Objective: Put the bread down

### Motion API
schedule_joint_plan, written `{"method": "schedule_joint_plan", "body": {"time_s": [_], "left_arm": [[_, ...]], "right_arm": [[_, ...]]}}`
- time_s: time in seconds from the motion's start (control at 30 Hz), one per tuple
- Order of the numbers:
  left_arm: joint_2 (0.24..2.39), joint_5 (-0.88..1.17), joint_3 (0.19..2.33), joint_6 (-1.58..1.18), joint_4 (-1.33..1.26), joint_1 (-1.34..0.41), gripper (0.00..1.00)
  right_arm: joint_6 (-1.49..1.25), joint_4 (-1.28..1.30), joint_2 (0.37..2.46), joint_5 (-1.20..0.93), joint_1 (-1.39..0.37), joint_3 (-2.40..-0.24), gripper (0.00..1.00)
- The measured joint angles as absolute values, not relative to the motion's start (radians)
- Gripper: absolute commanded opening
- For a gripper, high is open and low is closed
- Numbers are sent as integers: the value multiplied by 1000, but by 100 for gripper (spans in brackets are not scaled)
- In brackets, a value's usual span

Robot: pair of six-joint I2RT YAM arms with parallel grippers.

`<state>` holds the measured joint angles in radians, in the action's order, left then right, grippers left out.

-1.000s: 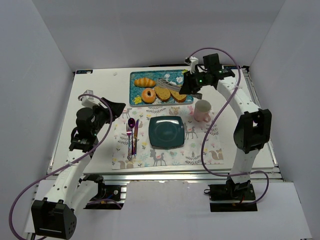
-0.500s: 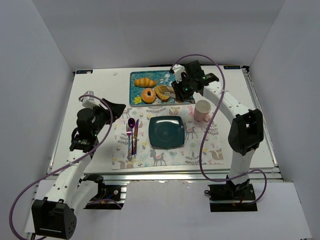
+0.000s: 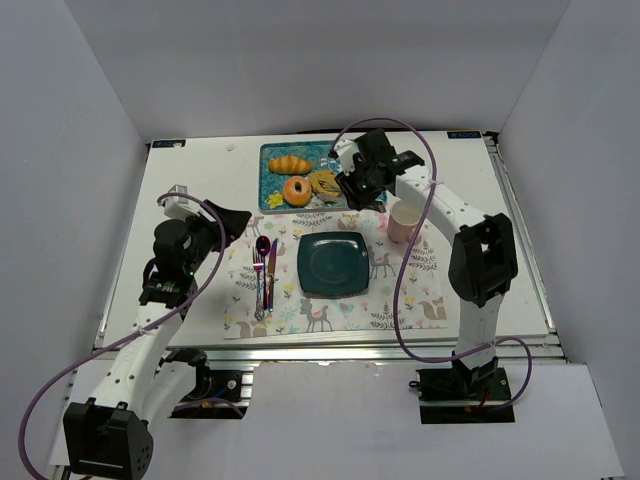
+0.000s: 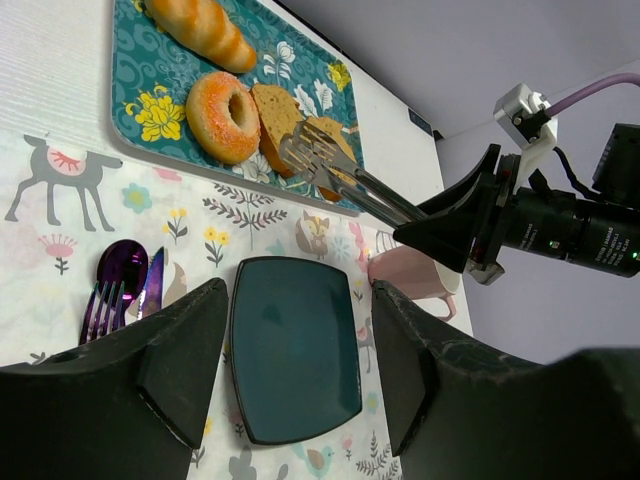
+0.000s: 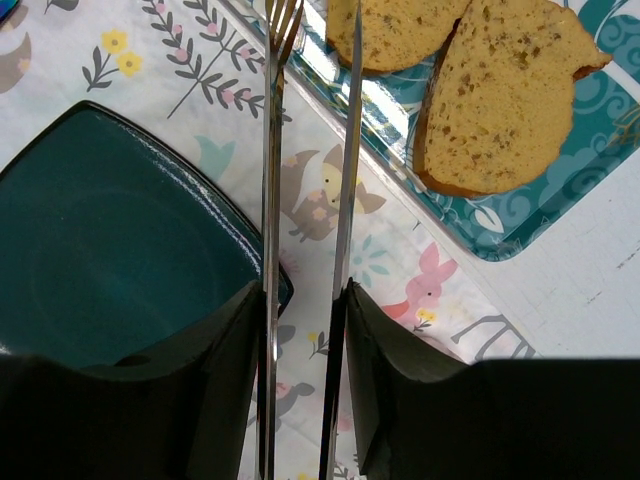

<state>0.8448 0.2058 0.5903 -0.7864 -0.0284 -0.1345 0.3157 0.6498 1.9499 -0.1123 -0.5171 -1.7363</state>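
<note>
Right hand (image 5: 303, 340), tongs (image 5: 347, 150) farther left, at bread (image 5: 500, 95)

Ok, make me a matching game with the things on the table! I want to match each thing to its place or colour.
Things:
1. doughnut
2. plate
3. mug
4. tongs

Clues:
A. pink, just right of the plate
B. held in the right gripper
C. dark teal, in the middle of the placemat
D. on the tray, between the long roll and the bread slices

Pairs: 1-D, 2-C, 3-A, 4-B.
</note>
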Motion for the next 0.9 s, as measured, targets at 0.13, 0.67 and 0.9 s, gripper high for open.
{"method": "schedule_joint_plan", "body": {"time_s": [0.13, 0.67, 0.9], "left_arm": [[830, 204, 579, -787, -27, -134, 69], [812, 194, 575, -787, -22, -134, 69], [809, 193, 567, -787, -22, -134, 69]], "right_arm": [[320, 649, 1951, -103, -520, -1736, 44], [325, 607, 1953, -8, -559, -1662, 41], [323, 603, 1955, 32, -572, -1658, 32]]}}
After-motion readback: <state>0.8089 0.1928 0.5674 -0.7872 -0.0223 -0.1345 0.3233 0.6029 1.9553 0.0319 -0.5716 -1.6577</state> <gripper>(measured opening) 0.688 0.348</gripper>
